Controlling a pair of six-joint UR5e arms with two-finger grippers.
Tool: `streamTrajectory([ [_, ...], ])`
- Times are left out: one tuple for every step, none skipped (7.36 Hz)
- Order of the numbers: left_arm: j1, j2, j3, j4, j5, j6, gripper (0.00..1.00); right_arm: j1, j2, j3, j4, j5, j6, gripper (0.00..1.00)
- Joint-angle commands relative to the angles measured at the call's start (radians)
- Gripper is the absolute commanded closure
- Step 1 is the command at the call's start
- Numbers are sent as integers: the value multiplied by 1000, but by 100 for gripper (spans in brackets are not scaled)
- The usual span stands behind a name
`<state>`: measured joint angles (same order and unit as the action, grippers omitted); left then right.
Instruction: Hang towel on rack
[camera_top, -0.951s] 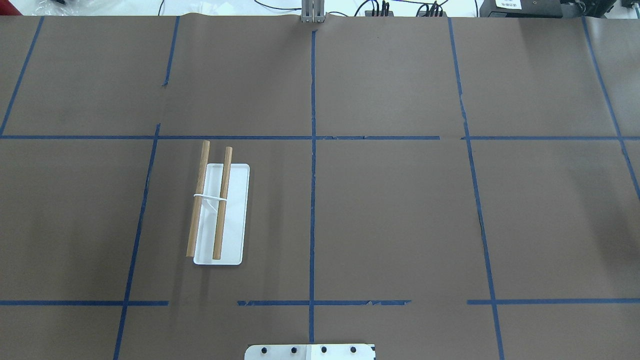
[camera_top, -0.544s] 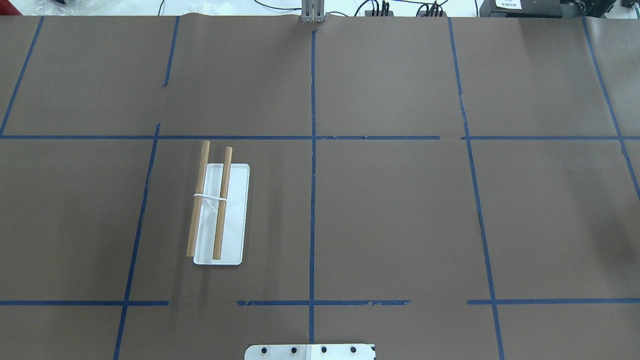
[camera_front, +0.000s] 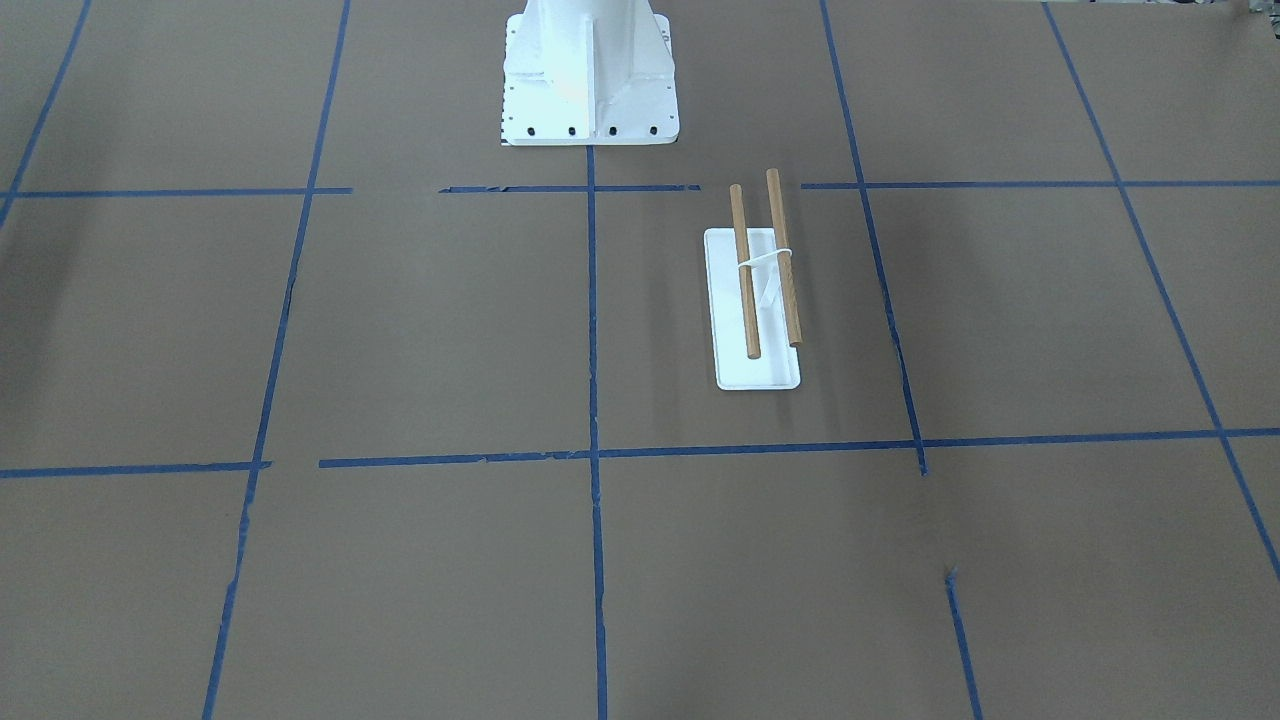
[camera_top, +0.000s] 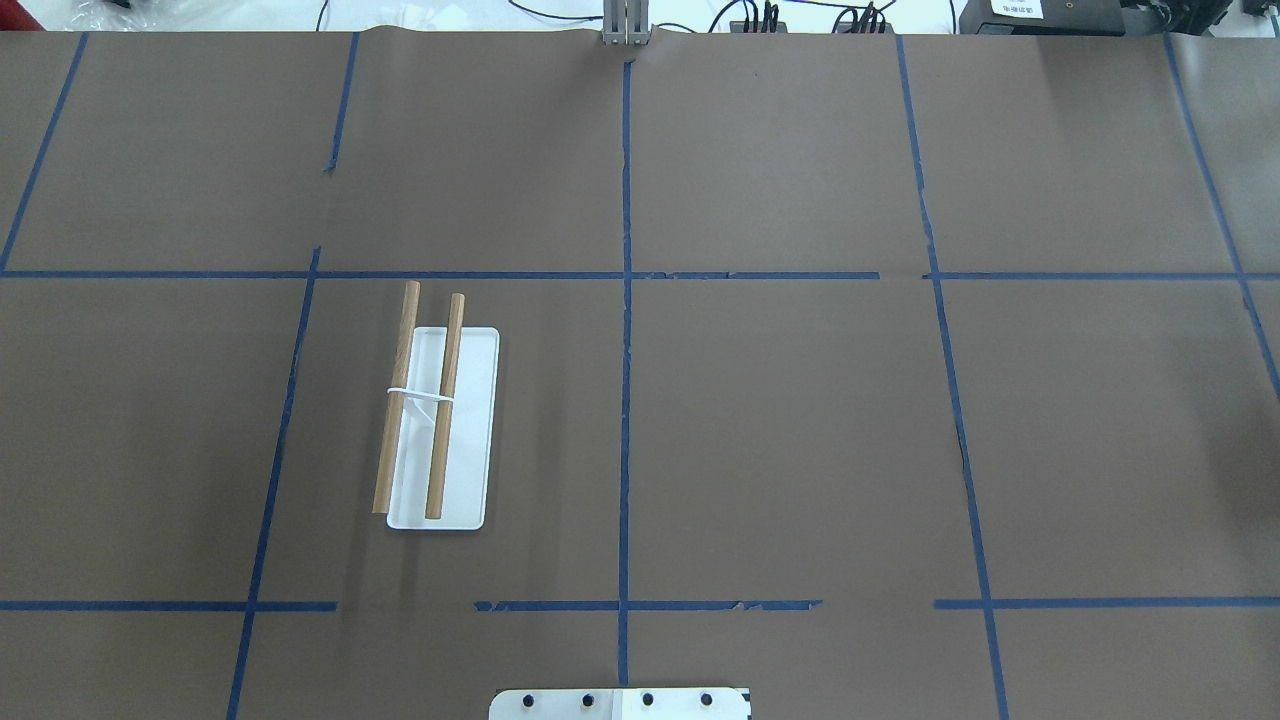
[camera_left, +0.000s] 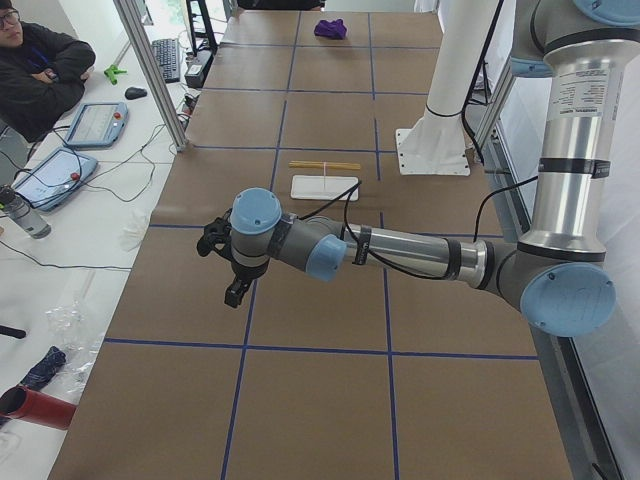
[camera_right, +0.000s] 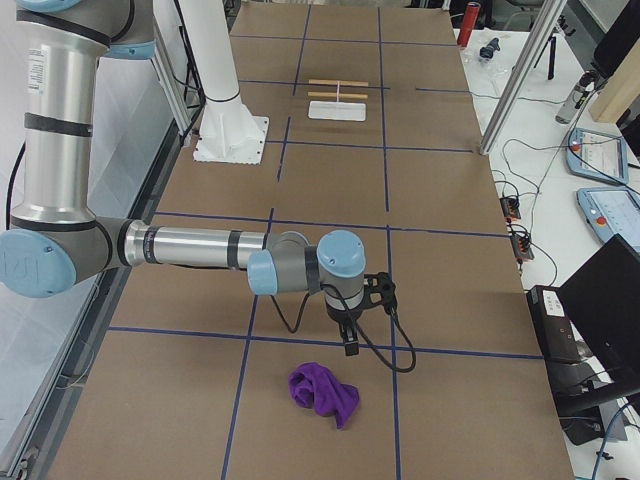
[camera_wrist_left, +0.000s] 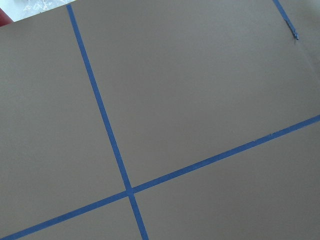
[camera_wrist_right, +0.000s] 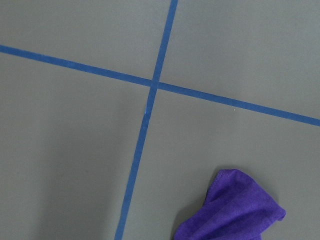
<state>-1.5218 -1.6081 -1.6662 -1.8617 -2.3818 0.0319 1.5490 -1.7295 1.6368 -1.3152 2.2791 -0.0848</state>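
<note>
One rack (camera_top: 470, 430), two dowels (camera_top: 440, 460), one towel (camera_right: 322, 393) — left pincer (camera_left: 235, 296), right pincer (camera_right: 350, 344): opening cannot be told.

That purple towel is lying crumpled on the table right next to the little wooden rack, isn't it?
Not next to it. The purple towel lies crumpled on the table at the far end from the rack, near the right gripper. The exterior right view shows both.

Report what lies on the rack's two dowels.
Nothing is draped over the dowels; only a thin white support crosses them. The purple towel lies crumpled on the table. Nothing is covered.
</note>
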Motion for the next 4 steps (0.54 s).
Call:
streamTrajectory([
  [0, -1, -1, -10, -1, -1, 0, -1, -28, -102, 94, 11, 22, 0],
  [0, 0, 0, -33, -1, -3, 0, -9, -32, -101, 96, 11, 26, 2],
  [0, 0, -1, -34, -2, -4, 0, -53, -39, -103, 94, 10, 23, 3],
  [0, 0, -1, -34, -2, -4, 0, -76, -42, -101, 94, 10, 20, 6],
])
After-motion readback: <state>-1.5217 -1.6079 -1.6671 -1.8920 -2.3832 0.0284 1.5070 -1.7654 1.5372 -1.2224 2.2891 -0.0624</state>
